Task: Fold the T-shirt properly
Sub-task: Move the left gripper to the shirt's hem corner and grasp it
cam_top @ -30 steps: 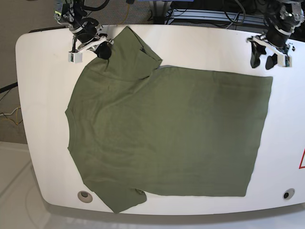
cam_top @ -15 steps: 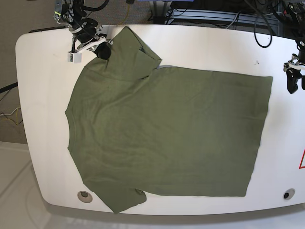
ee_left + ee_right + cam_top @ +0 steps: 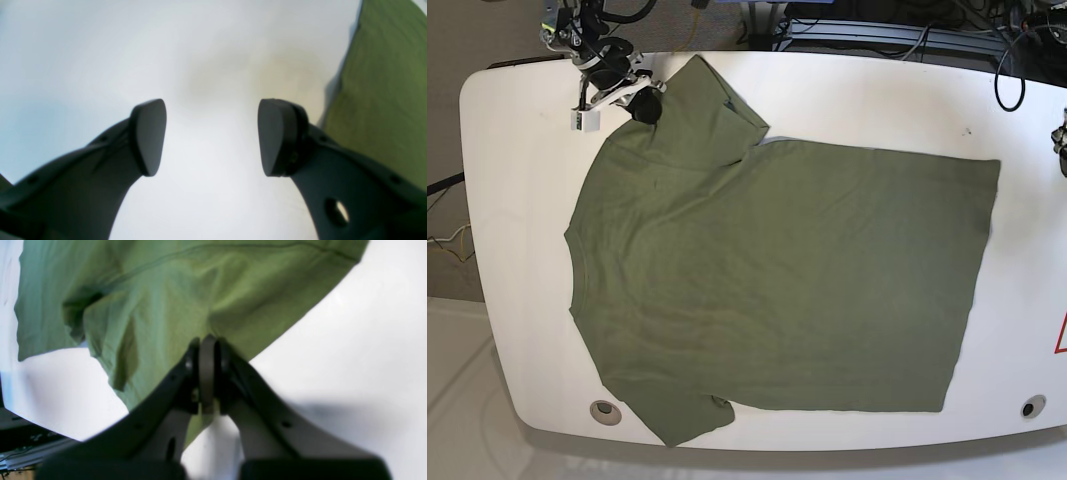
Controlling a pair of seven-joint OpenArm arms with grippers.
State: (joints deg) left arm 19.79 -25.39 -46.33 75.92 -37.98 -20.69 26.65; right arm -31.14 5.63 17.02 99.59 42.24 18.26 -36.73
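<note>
Right wrist view: the right pincer (image 3: 207,373) is clamped shut on the T-shirt's (image 3: 173,300) sleeve edge, cloth spreading beyond it over the white worktop (image 3: 350,356). Left pincer (image 3: 211,136) gapes wide, holding nothing, with the T-shirt's edge to its right.

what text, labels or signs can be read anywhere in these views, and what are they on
No legible text in any view.
Red triangular mark at the white table's edge in the base view: cut off by the frame, nothing readable.
Olive-green T-shirt: plain outer face, no print or label showing.
Left gripper and right gripper: no markings readable.
</note>
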